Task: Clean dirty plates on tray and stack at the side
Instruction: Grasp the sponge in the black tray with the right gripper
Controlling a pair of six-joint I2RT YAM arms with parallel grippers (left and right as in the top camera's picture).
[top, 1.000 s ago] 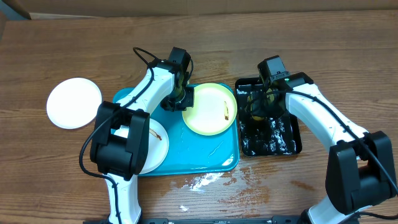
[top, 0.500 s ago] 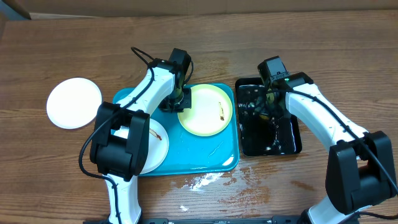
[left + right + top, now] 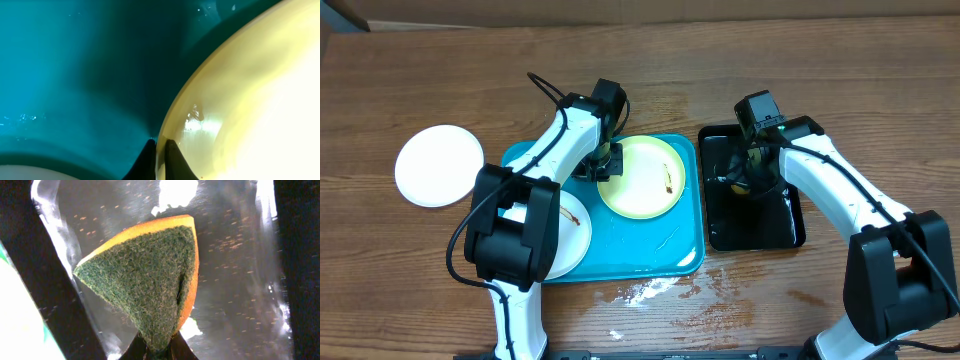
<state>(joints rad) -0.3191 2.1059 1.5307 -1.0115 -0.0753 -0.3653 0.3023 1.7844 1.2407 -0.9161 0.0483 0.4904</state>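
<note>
Overhead: one white plate [image 3: 440, 165] lies apart on the surface [image 3: 820, 300], at the left of the frame; we judge it done. On the tray [image 3: 650, 255], the yellow plate [image 3: 640, 177] and a second white plate [image 3: 575, 240] carry brown smears. Left wrist: the left tool [image 3: 160, 159] pinches the yellow plate's rim. Right wrist: the right tool [image 3: 157, 350] clamps a sponge [image 3: 145, 280] over the black tray [image 3: 240, 280]. We judge two plates left to clean and stack.

A robotics lab bench is showing here: two white-and-black robot arms [image 3: 563, 143] are standing at a brown wood-grain table [image 3: 880, 80].
</note>
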